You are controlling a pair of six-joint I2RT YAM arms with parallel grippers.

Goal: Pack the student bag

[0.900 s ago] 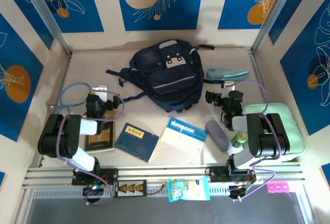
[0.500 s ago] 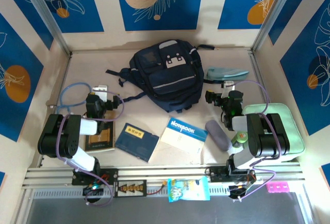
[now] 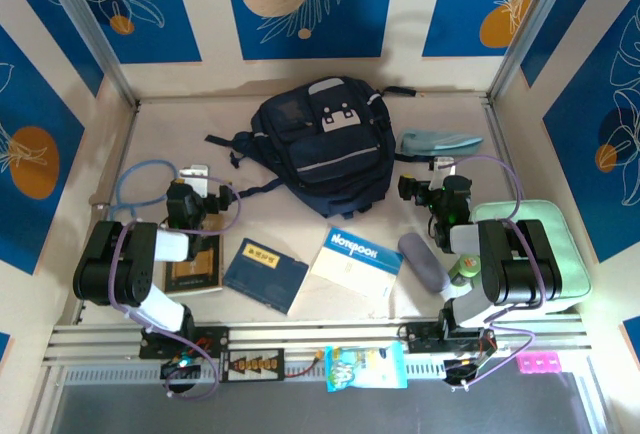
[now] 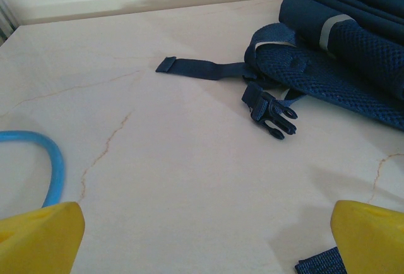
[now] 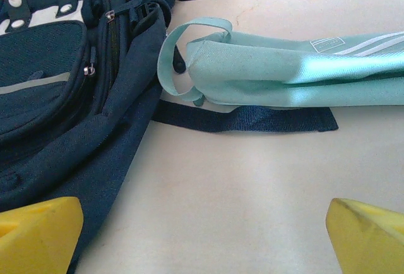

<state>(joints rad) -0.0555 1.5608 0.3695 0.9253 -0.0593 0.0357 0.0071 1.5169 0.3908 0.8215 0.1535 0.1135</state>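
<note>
pale marble table (image 3: 170,134) carries the student bag (image 3: 322,144) at its far middle. left gripper (image 4: 203,239) and right gripper (image 5: 202,233) stand wide, holding nothing. mint case (image 5: 297,75) lies over 1 bag strap (image 5: 246,117).

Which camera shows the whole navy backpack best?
The top external view: the student bag lies there whole, straps included. The left wrist view catches its mesh edge and a buckle; the right wrist view, its zipped side pocket.
</note>
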